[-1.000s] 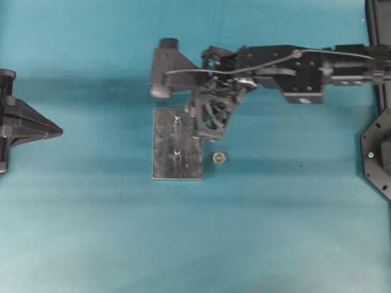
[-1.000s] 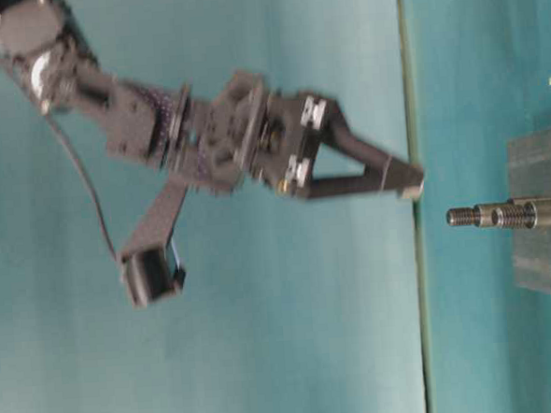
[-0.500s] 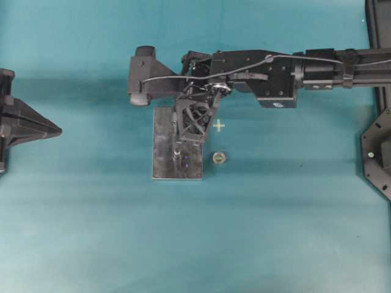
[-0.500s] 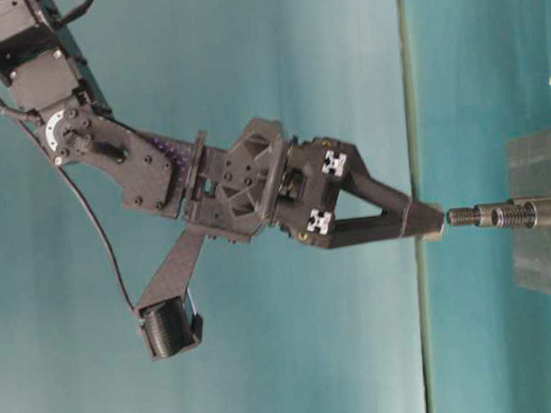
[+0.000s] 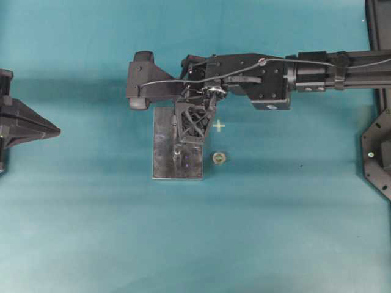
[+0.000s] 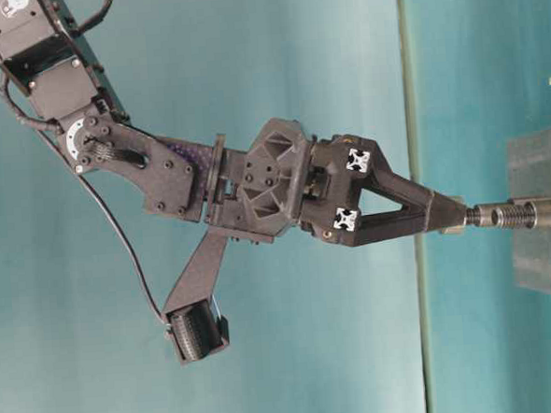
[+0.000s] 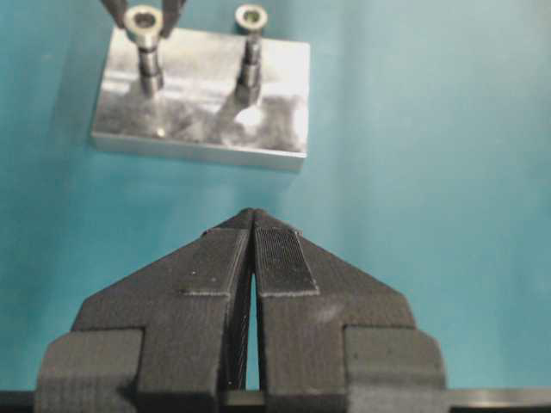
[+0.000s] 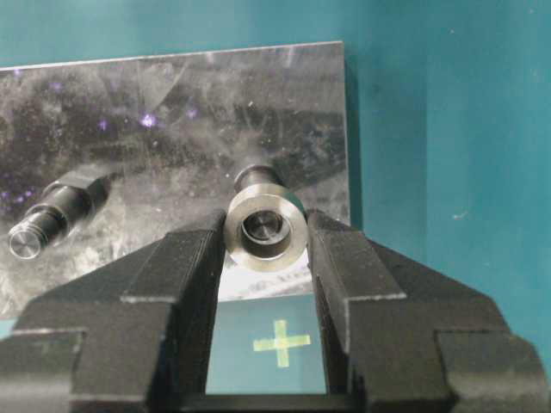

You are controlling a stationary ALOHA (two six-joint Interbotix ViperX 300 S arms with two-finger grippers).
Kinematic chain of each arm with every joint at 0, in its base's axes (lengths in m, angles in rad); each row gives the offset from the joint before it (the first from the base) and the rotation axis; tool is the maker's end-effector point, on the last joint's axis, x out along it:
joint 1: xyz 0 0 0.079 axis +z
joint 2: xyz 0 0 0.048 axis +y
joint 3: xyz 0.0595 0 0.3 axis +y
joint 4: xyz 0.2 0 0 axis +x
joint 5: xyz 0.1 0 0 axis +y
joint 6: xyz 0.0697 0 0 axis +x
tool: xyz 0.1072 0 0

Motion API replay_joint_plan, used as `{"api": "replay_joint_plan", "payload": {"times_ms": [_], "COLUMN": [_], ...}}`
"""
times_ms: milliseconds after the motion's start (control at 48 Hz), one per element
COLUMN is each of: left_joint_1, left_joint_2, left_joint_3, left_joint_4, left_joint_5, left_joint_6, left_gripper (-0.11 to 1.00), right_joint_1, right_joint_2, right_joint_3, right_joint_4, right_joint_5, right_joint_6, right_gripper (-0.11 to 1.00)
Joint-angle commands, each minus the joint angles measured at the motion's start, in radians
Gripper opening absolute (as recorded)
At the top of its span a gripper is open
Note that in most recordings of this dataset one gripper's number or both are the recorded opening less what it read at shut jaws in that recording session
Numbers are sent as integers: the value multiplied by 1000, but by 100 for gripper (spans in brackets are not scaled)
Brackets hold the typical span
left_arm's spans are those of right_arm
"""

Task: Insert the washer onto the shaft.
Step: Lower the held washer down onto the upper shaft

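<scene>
My right gripper [image 8: 265,232] is shut on the washer [image 8: 288,251], a silver ring pinched edge-on between the two black fingers. The top end of one shaft [image 8: 261,225] shows inside the washer's hole. From table level, the right gripper [image 6: 456,220] stands over the upper end of that shaft [image 6: 487,216]. A second shaft [image 8: 53,220] stands free on the same steel plate [image 8: 172,112]. From overhead, the right gripper [image 5: 181,139] covers the far shaft; the near shaft [image 5: 176,150] shows. My left gripper [image 7: 252,215] is shut on nothing, well short of the plate [image 7: 202,120].
A small nut [image 5: 219,158] lies on the teal table just right of the plate [image 5: 164,160]. A yellow cross mark [image 5: 219,126] sits on the table beside the right gripper. The left gripper [image 5: 56,129] is held up at the table's left edge.
The right gripper has moved left over the plate and come down, so the washer has gone from above and to one side of the shaft's tip to around it. The left gripper has stayed put.
</scene>
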Motion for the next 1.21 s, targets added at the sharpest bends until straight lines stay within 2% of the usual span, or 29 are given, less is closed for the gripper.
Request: {"api": "replay_joint_plan", "payload": {"times_ms": [0,396,437,562,625,833,1021,1187], "left_joint_1": [-2,-2,-2,-2,-2,-2,-2,0], "left_joint_2": [3,3,3,3,3,3,3,3], "left_joint_3": [-14,-15,-14,-12,-14,-14,-12,-12], "left_joint_4": [2,2,3,2,3,2,2,2], "left_joint_5": [-6,-8,-6,-6,-8,-6,-6,-6], "left_joint_6": [0,-2,-2,-2,-2,-2,-3,-3], "left_gripper": [0,0,0,0,0,0,0,0], "right_joint_1": [3,0,0,-2,-2,3,41,28], "right_joint_2": [-17,-5,-3,-2,0,12,6,12], "right_joint_3": [-25,-28,-28,-29,-29,-29,-31,-31], "right_joint_4": [0,0,0,0,0,18,78,78], "right_joint_5": [-3,9,9,6,2,-2,3,0], "right_joint_6": [-12,-9,-8,-9,-9,-11,-14,-23], "right_gripper": [35,35,40,74,83,79,77,76]}}
